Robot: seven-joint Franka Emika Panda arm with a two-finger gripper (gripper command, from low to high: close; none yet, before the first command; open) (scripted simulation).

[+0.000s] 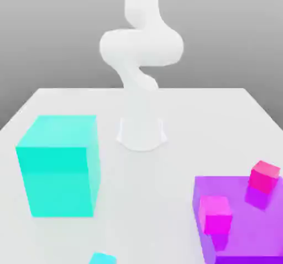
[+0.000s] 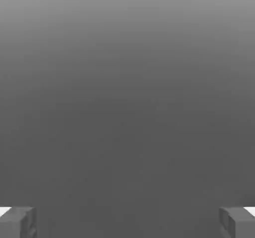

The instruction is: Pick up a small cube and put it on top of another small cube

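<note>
Two small cubes stand over a large purple block (image 1: 243, 241) at the exterior view's lower right: a pink one (image 1: 264, 176) near its far corner and a magenta one (image 1: 215, 214) nearer the front. A small cyan cube (image 1: 103, 258) peeks in at the bottom edge. In the hand view my gripper (image 2: 127, 223) is open, its grey fingertips (image 2: 18, 222) far apart with nothing between them, facing plain grey background. My white arm (image 1: 141, 47) rises from its base and leaves the exterior view at the top.
A large cyan block (image 1: 58, 166) stands on the white table (image 1: 182, 108) at the exterior view's left. The arm's round base (image 1: 141, 133) sits at the table's middle, behind both blocks.
</note>
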